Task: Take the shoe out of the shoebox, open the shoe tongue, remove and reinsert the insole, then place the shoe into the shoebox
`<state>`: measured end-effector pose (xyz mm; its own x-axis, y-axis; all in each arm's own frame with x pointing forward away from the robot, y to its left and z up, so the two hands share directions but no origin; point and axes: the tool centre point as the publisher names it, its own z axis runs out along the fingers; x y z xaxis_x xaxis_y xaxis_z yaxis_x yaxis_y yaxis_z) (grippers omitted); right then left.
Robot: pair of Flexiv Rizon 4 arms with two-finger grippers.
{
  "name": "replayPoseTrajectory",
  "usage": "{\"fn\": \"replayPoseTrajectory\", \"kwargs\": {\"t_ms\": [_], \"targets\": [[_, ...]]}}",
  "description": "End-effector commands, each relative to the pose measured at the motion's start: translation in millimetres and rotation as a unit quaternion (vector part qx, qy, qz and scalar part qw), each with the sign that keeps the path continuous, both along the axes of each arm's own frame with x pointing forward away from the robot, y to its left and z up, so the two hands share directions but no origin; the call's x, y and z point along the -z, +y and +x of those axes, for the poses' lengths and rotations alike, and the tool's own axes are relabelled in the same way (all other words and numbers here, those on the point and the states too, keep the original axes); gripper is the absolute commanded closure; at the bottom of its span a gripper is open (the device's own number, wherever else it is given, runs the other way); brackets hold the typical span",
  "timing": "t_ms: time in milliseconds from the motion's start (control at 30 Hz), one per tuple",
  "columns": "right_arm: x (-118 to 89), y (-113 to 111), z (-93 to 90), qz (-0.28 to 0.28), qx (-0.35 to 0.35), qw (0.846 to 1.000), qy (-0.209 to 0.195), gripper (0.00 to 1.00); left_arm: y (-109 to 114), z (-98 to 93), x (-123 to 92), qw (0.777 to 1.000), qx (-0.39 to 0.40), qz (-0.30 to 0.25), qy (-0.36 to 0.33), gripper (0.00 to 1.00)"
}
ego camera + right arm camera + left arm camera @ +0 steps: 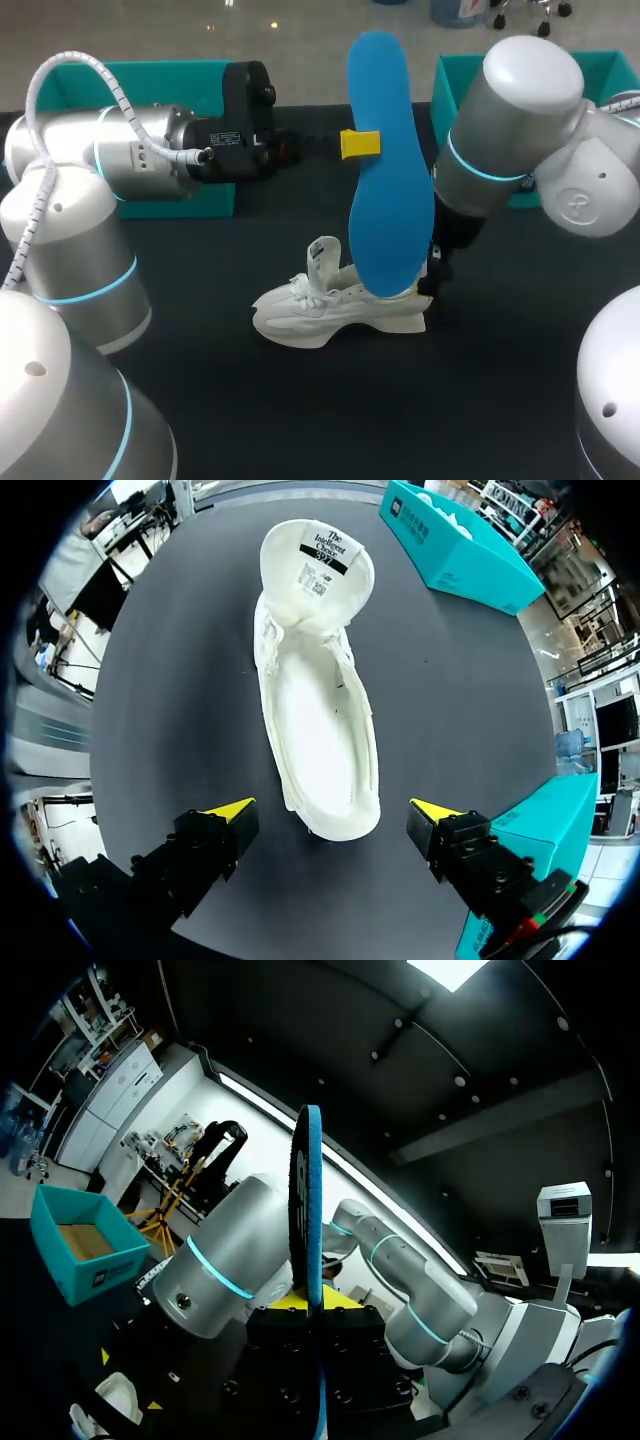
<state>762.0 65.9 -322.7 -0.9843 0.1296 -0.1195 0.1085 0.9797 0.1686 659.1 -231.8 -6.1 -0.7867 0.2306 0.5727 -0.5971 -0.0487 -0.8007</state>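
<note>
Left jaws are clamped on the flat blue foam insole (385, 170), pinching it near the middle, with one yellow fingertip (360, 143) showing on its near face. From the left wrist camera it's edge-on (306, 1220), running straight out from between those jaws. My guess is that it's held upright by the middle so the lower end stays free to feed into the shoe. That end hangs well above the shoe's opening, not touching it.

Right jaws are spread wide, with one yellow tip (228, 808) on each side of the heel and neither touching it. They look parked there to steady the shoe once the insole goes in.

The shoe is a white chunky-soled lace-up sneaker (315, 710). It sits on its sole on the dark tabletop (200, 400), just under and ahead of the right jaws and below the left ones. The tongue (318, 565) is flipped up and forward with its printed label showing, which keeps the mouth wide open. Inside it's bare white, with no insole.

It's outside both boxes. One teal cardboard shoebox (460, 90) sits beyond the right arm (520, 110), and another teal box (205, 195) is beyond the left arm (120, 150).
</note>
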Motion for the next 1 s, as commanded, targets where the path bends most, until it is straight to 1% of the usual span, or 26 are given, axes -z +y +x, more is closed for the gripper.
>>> {"fn": "replayPoseTrajectory", "kwargs": {"t_ms": [33, 567, 800, 1000], "targets": [[-5, 1, -0.7, -0.005, 0.011, 1.0, 0.002, 0.0, -1, 0.0, 0, 1.0, -0.001, -0.001, 0.0, 1.0], [-5, 1, -0.7, -0.005, 0.011, 1.0, 0.002, 0.0, -1, 0.0, 0, 1.0, -0.001, -0.001, 0.0, 1.0], [-10, 31, 12.6, -0.025, -0.006, 1.0, 0.003, 0.0, -1, 0.0, 0, 1.0, -0.001, -0.001, 0.0, 1.0], [1, 50, 29.5, -0.024, -0.018, 1.0, 0.0, 0.0, -1, 0.0, 0, 1.0, -0.001, -0.001, 0.0, 1.0]]}}
